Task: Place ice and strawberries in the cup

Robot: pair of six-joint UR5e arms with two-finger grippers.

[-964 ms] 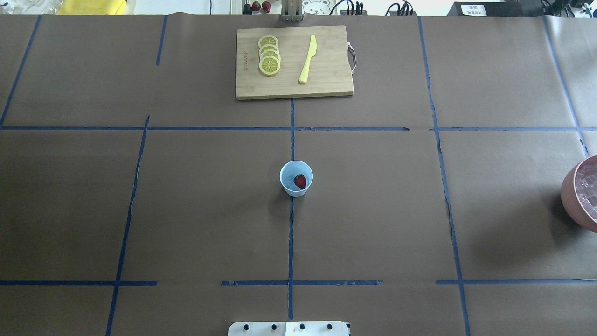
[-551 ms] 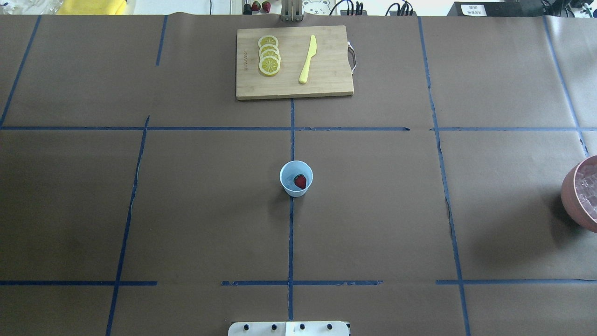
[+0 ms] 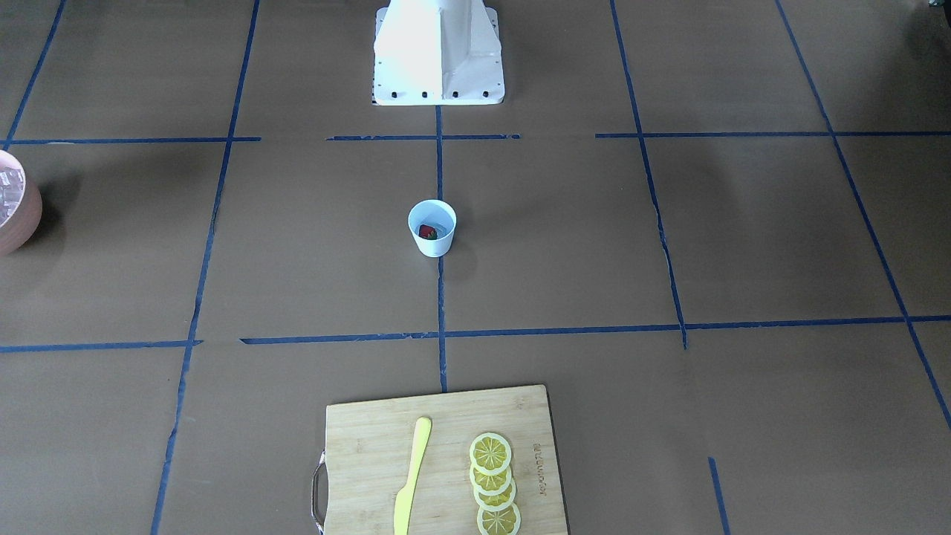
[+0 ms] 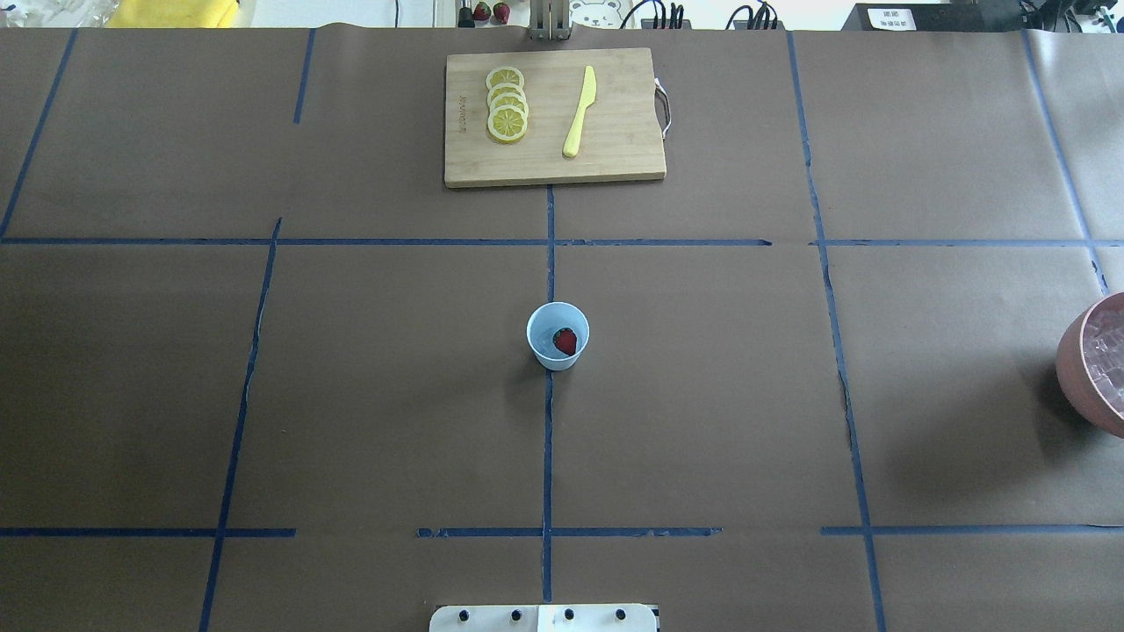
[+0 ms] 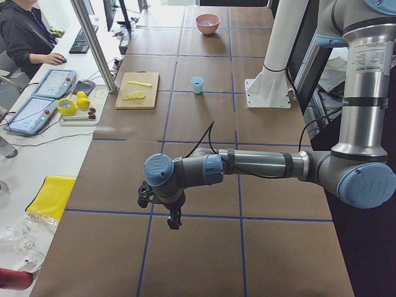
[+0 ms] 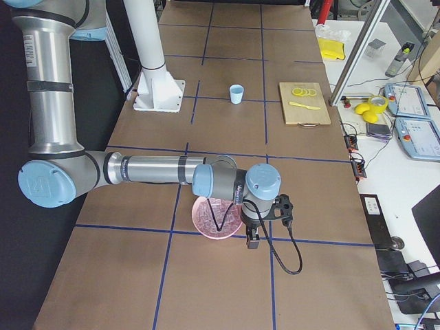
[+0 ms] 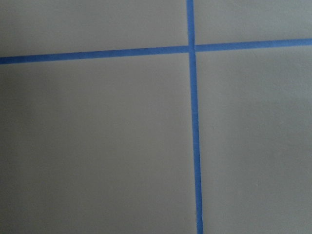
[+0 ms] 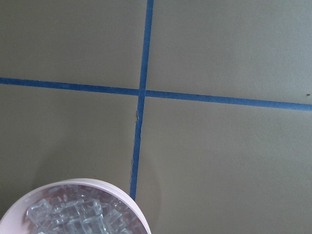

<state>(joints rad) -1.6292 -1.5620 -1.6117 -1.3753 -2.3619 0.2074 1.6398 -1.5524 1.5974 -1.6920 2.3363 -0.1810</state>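
Observation:
The small white cup (image 4: 558, 336) stands at the table's middle on the blue centre line; it also shows in the front view (image 3: 432, 227). A red strawberry (image 4: 565, 341) lies inside it. Clear ice cubes (image 8: 78, 217) fill the pink bowl (image 4: 1076, 369) at the table's right edge. My right gripper (image 6: 252, 242) hangs just beside that bowl, seen only in the right side view. My left gripper (image 5: 175, 221) hangs over bare table at the far left end, seen only in the left side view. I cannot tell whether either is open or shut.
A wooden cutting board (image 4: 615, 158) with lemon slices (image 4: 507, 105) and a yellow knife (image 4: 580, 110) lies at the table's far edge. The robot's white base (image 3: 438, 52) stands at the near edge. An operator (image 5: 25, 37) sits beyond the table.

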